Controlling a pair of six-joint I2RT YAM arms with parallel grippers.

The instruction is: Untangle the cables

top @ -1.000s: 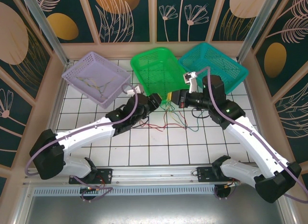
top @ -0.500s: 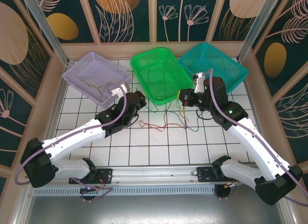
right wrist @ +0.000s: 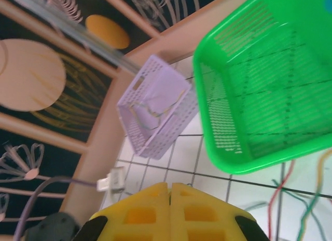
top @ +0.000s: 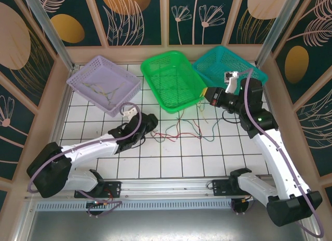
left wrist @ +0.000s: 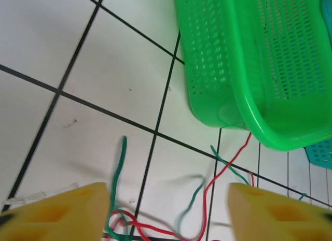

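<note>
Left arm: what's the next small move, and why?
Probably lower the left tool and close it on the cables. Its fingers stand wide open, and red and green strands lie loose on the tiles right between them. The right tool is shut, so the left should act.
</note>
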